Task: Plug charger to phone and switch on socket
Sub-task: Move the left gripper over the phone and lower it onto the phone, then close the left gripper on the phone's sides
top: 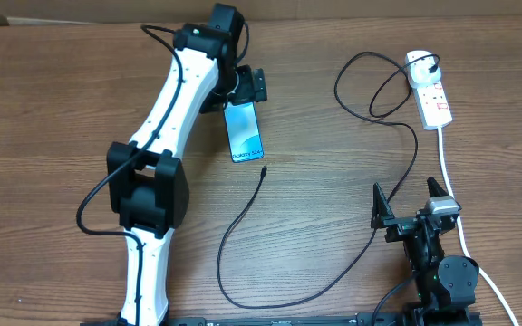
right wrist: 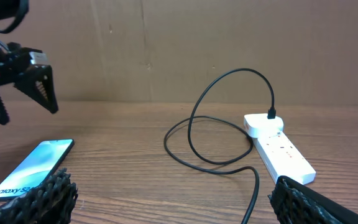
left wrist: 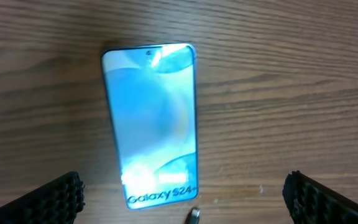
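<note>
Wooden surface [top: 62, 109] carried all items. Left claw [top: 246, 88] hovered over far end of phone [top: 244, 131], jaws wide apart, empty. Right claw [top: 409, 201] stood near front edge, right side, jaws wide apart, empty. Charger [right wrist: 241, 70] looped from socket [top: 431, 91] across right half toward centre. Socket lay by far right corner, black plug [top: 434, 65] seated. Phone lay centre, toward far edge, screen lit. Connector tip [top: 262, 170] lay just beside phone's near end.

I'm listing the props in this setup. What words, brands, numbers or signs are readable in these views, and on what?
"Galaxy S24+": on the phone, at one short end of its blue screen.
Reddish print on the socket: too small to read.
No other text is visible.
</note>
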Tool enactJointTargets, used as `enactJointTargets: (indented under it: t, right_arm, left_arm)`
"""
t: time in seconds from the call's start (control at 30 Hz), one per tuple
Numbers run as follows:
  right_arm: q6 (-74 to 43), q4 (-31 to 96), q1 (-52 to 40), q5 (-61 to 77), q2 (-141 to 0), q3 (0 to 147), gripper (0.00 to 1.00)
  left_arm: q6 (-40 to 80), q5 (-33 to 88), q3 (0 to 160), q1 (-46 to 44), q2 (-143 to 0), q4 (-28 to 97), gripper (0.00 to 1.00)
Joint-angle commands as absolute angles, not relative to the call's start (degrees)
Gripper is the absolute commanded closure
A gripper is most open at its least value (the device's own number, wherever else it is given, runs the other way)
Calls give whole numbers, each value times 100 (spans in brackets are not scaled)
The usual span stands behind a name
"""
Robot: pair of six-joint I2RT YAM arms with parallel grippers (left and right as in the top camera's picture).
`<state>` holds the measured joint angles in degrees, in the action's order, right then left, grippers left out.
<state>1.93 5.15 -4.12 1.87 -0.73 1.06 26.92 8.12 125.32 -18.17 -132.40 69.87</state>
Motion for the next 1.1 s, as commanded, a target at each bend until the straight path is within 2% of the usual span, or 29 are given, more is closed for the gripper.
enactJointTargets:
  t: [0.0,0.13,0.53,0.87,1.07]
  right_arm:
    - [193,484,-395,115,-16,47,0]
    - [193,484,-395,115,-16,47,0]
    - [193,484,-395,115,-16,47,0]
    - [193,484,-395,115,-16,47,0]
    - [193,484,-395,115,-16,47,0]
  left_arm:
    - [2744,576,12669,-1900,-13353,6908,0]
    - [2746,84,12669,-1988,-13356,6877,0]
    - [2781,-198,12376,-2075,-13378,6818,0]
    - [3660,-314,12119,-2080,-13378,6698,0]
    - [3769,-301,12116,-2084,-13378,6711,0]
